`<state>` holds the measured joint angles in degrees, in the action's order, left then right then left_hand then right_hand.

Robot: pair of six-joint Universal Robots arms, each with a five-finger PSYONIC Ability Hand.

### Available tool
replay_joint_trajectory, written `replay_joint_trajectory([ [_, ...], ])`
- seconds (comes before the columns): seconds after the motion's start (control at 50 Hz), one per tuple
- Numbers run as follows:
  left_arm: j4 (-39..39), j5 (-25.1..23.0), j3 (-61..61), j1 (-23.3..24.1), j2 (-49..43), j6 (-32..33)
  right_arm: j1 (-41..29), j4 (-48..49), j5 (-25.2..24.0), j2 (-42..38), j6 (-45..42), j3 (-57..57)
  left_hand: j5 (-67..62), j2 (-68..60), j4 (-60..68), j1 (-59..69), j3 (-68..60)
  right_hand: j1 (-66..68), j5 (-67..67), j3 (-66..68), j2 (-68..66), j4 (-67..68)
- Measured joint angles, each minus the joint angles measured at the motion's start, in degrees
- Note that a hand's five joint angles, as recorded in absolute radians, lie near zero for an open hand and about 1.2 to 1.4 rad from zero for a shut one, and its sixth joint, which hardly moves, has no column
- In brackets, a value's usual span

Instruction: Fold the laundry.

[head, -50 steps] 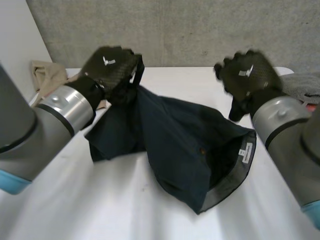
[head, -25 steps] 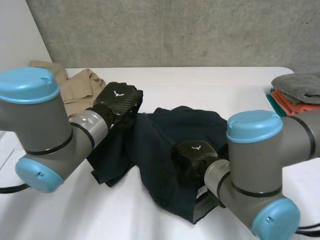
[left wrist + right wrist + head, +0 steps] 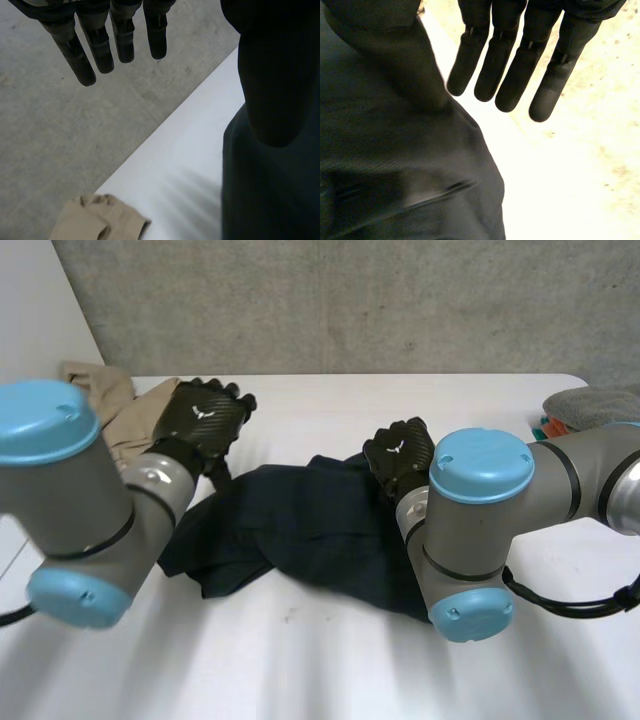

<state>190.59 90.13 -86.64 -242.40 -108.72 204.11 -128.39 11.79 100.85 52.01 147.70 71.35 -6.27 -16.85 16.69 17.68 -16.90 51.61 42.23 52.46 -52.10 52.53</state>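
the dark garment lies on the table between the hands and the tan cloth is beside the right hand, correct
No: the head view shows the tan cloth beside the left hand, not the right hand. The dark garment does lie on the table between the hands.

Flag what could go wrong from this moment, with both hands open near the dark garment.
The dark garment lies bunched, with neither the left hand nor the right hand gripping it; folding from here would likely trap creases.
The tan cloth lies close beside the left hand, so a regrasp might catch it too.
The right arm hangs low over the garment's near right part and could drag it.
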Motion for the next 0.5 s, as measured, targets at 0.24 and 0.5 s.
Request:
replay_joint_trajectory([
  [0.24, -0.8, 2.1, -14.3, 1.6, 7.9, -5.9, 0.4, -4.3, -0.3, 9.4, -0.3, 6.8, 0.0, 0.0, 0.0, 0.0, 0.0, -27.3, -30.1, -28.5, 27.8, -29.2],
  [0.5, -0.1, 1.8, -14.8, -5.0, 4.2, -5.8, 0.2, -23.3, -1.9, 22.3, 10.6, 16.1, -2.4, -2.0, 1.9, 1.6, -2.0, -27.3, -30.1, -28.5, 27.8, -29.2],
])
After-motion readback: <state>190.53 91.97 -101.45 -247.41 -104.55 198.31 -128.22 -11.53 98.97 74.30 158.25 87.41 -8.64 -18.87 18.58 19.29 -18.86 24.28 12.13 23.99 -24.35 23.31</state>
